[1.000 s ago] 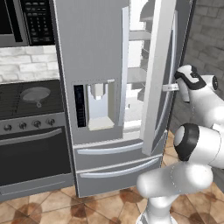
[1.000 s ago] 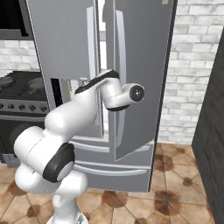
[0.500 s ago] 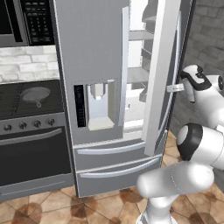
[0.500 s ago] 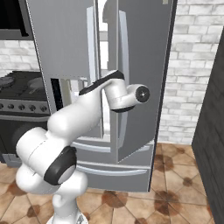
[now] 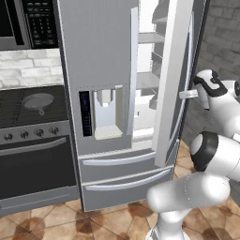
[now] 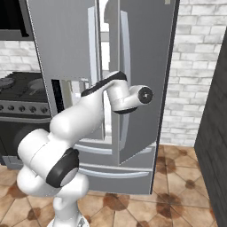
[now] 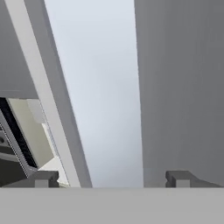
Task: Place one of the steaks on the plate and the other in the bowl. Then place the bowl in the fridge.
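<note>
The fridge (image 5: 98, 56) (image 6: 62, 40) stands in front of me with its left door shut and its right door (image 5: 171, 70) (image 6: 142, 44) ajar, showing white shelves (image 5: 146, 80) inside. My gripper (image 5: 187, 94) is at the outer face of the right door, about halfway up. In the hand view the gripper (image 7: 111, 179) is open: its fingertips (image 7: 43, 178) stand far apart, with the door's handle bar (image 7: 52, 100) and grey face ahead and nothing gripped. A grey rounded shape (image 5: 155, 101) is part of the right door's inner side, not the bowl. Steaks and plate are out of view.
A black stove (image 5: 33, 140) with a light grey frying pan (image 5: 39, 100) stands left of the fridge, under a microwave (image 5: 42, 18). A white brick wall (image 6: 195, 66) and a dark brick wall (image 6: 217, 133) close off the right. Tiled floor (image 6: 177, 195) lies in front.
The jaws have spread wide, letting go of the door handle. The hand has drawn back a little from the right door. The door itself has barely moved.
</note>
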Tool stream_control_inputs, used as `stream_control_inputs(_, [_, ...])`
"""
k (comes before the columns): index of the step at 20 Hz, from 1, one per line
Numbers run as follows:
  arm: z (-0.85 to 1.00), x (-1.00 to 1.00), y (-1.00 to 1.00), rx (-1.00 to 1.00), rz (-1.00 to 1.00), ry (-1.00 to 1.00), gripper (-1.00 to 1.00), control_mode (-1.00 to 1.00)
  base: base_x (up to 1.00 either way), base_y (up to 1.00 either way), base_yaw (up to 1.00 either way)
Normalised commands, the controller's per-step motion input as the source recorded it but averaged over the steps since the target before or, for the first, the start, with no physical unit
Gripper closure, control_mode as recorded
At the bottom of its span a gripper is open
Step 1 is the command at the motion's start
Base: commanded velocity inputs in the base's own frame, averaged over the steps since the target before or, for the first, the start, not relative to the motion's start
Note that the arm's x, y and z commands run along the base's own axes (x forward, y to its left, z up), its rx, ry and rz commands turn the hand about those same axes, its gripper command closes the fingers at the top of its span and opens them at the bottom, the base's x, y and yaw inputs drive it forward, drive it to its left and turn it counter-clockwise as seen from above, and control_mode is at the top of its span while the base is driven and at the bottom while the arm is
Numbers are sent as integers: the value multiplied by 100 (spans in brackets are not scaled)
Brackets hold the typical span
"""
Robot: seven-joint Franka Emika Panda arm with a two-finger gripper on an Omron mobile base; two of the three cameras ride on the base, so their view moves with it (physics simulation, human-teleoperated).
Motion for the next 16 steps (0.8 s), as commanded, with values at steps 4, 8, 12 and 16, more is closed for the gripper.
stream_control_inputs(4, [1,0,-46,-2,-1,0,-100,-100,0,0,0])
stream_control_inputs(8, [2,-14,-57,-1,-4,-5,-100,-100,0,0,0])
stream_control_inputs(12, [3,-90,8,-13,0,0,-100,-100,0,0,0])
stream_control_inputs(16, [15,-100,38,-15,0,0,-100,-100,0,0,0])
